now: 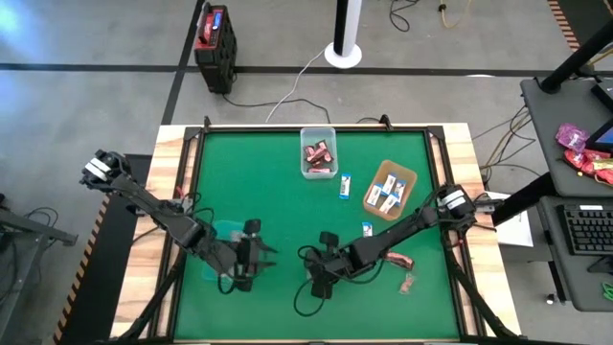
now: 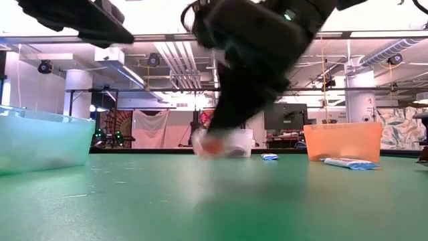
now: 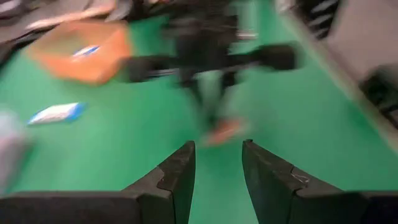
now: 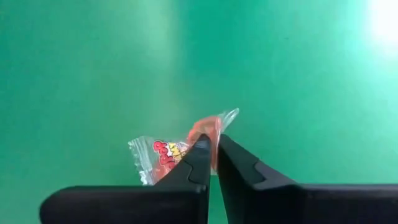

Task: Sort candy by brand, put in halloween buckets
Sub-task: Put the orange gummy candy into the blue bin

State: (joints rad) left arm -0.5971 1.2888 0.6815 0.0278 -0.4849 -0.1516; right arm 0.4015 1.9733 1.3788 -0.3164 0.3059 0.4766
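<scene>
We see the left gripper point(image 1: 251, 257) by the teal tub point(image 1: 226, 233), fingers point(image 3: 177, 177) parted, holding nothing. Right gripper point(image 1: 320, 284) at front centre pinches a clear-pinkish candy point(image 4: 163, 153). Further right: clear tub point(image 1: 318, 152), brown tray point(image 1: 391, 188).

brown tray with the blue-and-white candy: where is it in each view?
High: brown tray at far right of the green mat.
Low: orange-looking tub at right, far edge.
Left wrist: blurred orange shape at upper left.
Right wrist: not in it.
Shared landmark: the loose blue-and-white candy beside it.
</scene>
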